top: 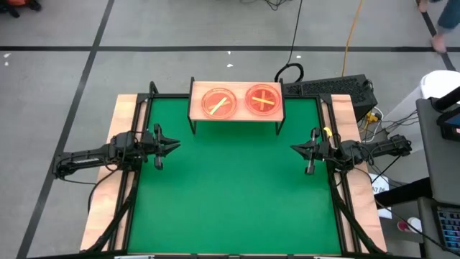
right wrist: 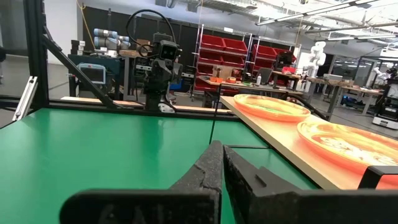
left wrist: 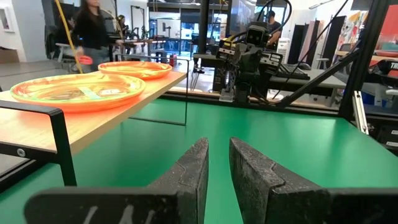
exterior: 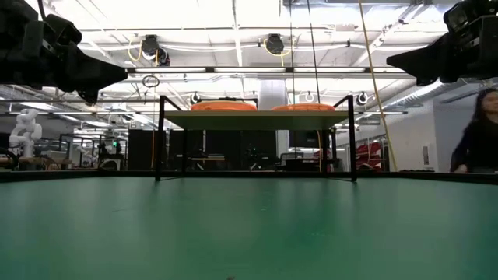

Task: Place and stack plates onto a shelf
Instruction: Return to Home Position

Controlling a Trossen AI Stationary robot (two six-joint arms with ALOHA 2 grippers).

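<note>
The shelf (top: 238,113) stands at the far middle of the green mat on thin black legs. On its wooden board rest two orange-amber piles of plates: the left one (top: 218,103) bears a yellow stripe, the right one (top: 263,100) a yellow cross. The low view shows them as flat orange piles (exterior: 223,106) (exterior: 303,107). My left gripper (top: 177,146) (left wrist: 219,158) hovers over the mat's left side, pointing right, with a narrow gap between its fingers. My right gripper (top: 293,148) (right wrist: 222,155) hovers over the right side, pointing left, shut. Both are off the mat and hold nothing.
Bare green mat (top: 237,194) lies between the arms and toward the near edge. A black frame rail (top: 136,173) runs along each side. A keyboard (top: 327,88) and cables lie beyond the right side. A person (exterior: 476,140) stands in the room behind.
</note>
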